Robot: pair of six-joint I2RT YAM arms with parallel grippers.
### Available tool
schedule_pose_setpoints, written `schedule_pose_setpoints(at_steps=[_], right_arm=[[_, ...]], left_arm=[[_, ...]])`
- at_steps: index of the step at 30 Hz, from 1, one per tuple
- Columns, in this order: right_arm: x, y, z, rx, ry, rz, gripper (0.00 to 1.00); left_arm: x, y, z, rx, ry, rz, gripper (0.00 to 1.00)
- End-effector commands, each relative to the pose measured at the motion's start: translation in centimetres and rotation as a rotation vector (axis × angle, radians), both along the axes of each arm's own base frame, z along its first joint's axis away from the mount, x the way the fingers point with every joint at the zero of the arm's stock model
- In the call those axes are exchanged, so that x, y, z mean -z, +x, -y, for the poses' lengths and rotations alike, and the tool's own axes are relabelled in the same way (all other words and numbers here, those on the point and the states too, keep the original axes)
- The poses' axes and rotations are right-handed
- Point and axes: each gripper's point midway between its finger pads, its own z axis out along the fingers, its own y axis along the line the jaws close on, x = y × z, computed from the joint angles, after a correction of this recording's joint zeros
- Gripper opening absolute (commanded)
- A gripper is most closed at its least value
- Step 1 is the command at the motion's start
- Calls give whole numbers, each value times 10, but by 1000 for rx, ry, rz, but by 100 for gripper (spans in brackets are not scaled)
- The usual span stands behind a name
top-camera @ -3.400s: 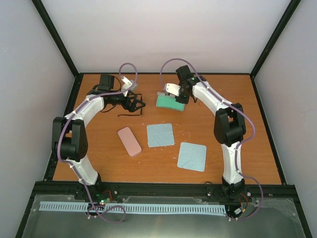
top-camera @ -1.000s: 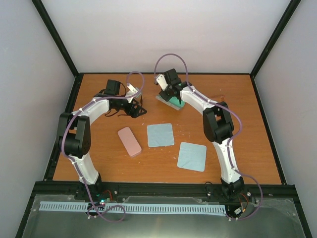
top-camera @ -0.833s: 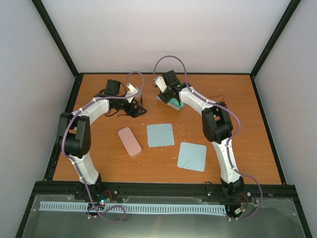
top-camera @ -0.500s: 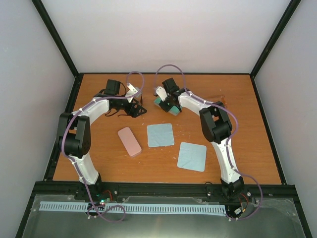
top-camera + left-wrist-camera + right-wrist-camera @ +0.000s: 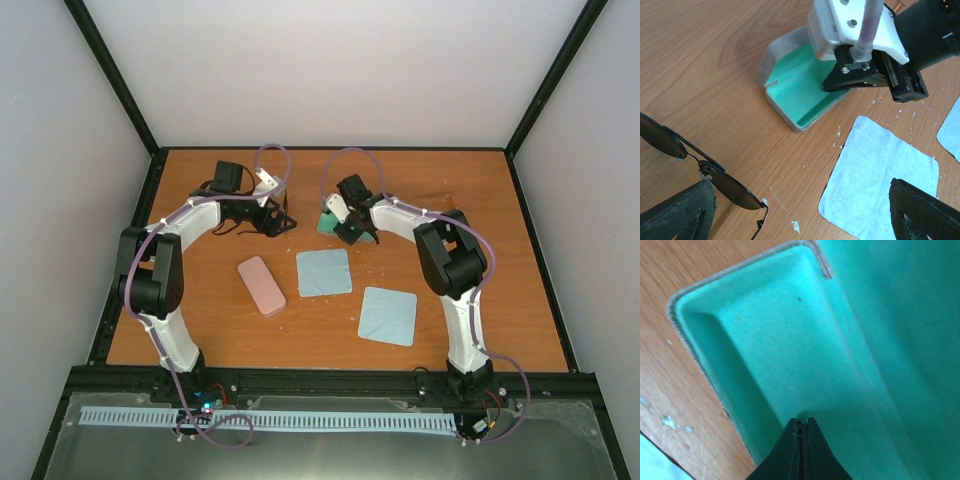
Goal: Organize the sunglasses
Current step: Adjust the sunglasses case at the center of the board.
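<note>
The right gripper [image 5: 801, 426], clenched on nothing, points into the open oblong case [image 5: 770, 340] lined with fuzzy green felt. The left gripper [image 5: 800, 215] gapes wide over thin, dark wire-framed sunglasses [image 5: 732, 184]

Left fingers [image 5: 922, 212] spread wide apart; right fingers [image 5: 787, 452] pressed together.

Green-lined grey case [image 5: 800, 95], black sunglasses [image 5: 725, 182]

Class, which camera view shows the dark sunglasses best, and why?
The left wrist view: the dark sunglasses lie on the table, both lenses and the bridge clear, one lens cropped. In the top view they are too small to make out by the left gripper. The right wrist view shows the case's green lining but no sunglasses.
</note>
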Motion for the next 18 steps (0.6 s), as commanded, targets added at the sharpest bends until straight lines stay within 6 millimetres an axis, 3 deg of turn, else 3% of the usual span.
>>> schedule_pose_setpoints(at_steps=[1, 6, 18], right_arm=[[-1, -8, 21, 11, -105, 28, 3], [-4, -4, 35, 20, -166, 93, 3], [-73, -2, 19, 2, -8, 228, 14]], left_arm=[[-11, 1, 4, 6, -27, 23, 94], [-15, 3, 7, 6, -43, 25, 95], [-9, -3, 17, 45, -19, 13, 99]])
